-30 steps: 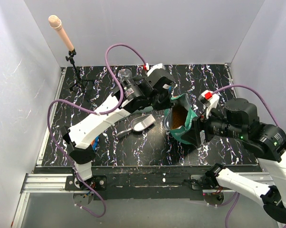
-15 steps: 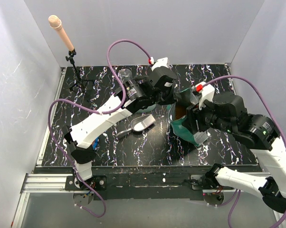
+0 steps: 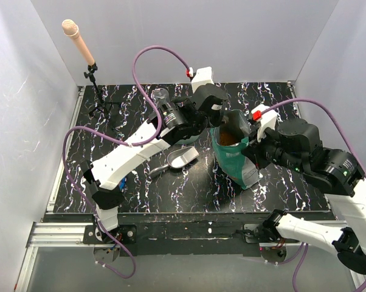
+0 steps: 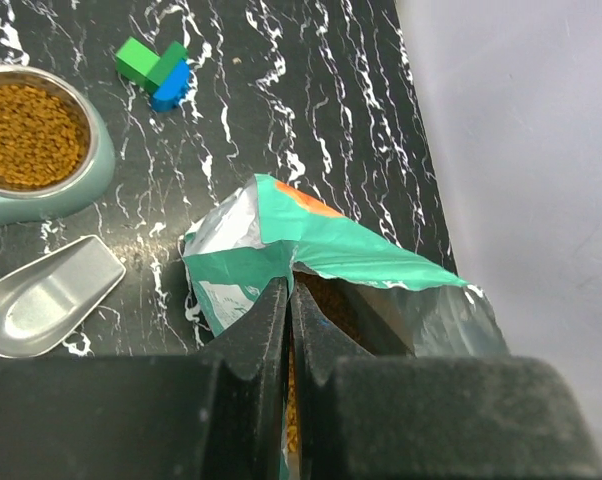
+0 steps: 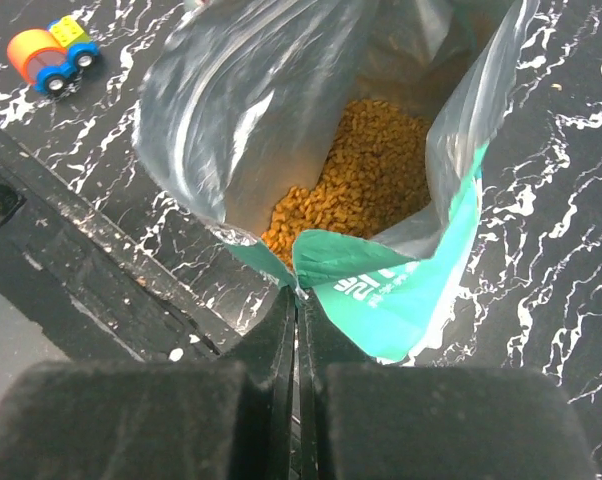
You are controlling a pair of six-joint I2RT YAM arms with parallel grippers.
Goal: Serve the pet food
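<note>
The teal-and-white bag stands upright mid-table with its mouth open. Orange-brown pet food fills its bottom and also shows from above. My left gripper is shut on the bag's far-left rim. My right gripper is shut on the opposite rim, pinching a teal fold. In the top view both grippers flank the mouth. A pale green bowl holds more kibble. The metal scoop lies empty beside it, left of the bag.
Green and blue blocks lie beyond the bowl. A small toy car sits near the table's front edge. A clear cup and a microphone stand are at the back left.
My right gripper moved in to the bag's mouth and closed on its near rim. The bag now stands more upright, its mouth held between both grippers. The left grip stayed shut.
</note>
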